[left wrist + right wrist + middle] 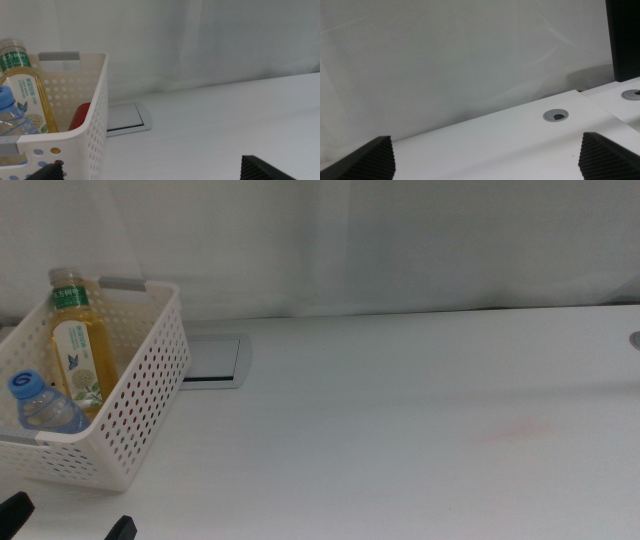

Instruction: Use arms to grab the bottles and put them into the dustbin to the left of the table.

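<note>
The white perforated dustbin (150,380) stands at the table's left end. Both bottles are inside it. The taller yellow bottle (80,350) leans upright against its back wall, and the short clear bottle with a blue cap (40,405) rests in front of it. My left gripper (65,518) shows only as two dark tips at the bottom edge, just in front of the dustbin, open and holding nothing. The left wrist view shows the dustbin (92,135), the yellow bottle (25,95) and the blue-capped bottle (10,112) beside the open left gripper (150,170). My right gripper (485,150) is open and holds nothing.
A grey-rimmed panel (210,360) sits in the table just right of the dustbin. Something red (82,115) lies inside the dustbin. A round grey cable grommet (557,115) is set in the table's far right, with a black screen edge (625,40) beyond. White curtain behind.
</note>
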Available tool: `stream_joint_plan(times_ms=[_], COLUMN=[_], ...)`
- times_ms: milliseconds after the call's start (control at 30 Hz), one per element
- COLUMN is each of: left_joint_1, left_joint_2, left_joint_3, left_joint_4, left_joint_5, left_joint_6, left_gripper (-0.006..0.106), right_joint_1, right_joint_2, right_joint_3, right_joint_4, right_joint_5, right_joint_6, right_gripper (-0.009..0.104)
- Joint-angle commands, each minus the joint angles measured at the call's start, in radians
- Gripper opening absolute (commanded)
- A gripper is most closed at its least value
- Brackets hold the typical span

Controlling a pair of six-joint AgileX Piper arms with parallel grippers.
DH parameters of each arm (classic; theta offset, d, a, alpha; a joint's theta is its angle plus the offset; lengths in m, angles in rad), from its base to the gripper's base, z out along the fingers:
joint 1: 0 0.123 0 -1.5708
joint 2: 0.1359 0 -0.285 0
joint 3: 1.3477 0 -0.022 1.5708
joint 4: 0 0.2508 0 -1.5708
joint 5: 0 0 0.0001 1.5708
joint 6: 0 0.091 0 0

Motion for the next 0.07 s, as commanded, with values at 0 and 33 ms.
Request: stream_joint_plan(times_ms=[0, 33], left_joint_1=[-0.001, -0.001], left_joint_2=[-0.003, -0.003], left_joint_3=[0.039, 0.039], left_joint_4=[-0.004, -0.004], left_joint_5=[0.011, 0.011], left_joint_6=[-0.001, -0.001], left_gripper=[0.093, 0.093], right_joint_1=[-0.01, -0.01], right_joint_2=[-0.032, -0.032], right_joint_3=[0.006, 0.006], right_joint_4=[0.004, 0.004], right_joint_5=[0.003, 0.003], right_joint_6=[-0.006, -0.006], right_gripper=[0.103, 0.103])
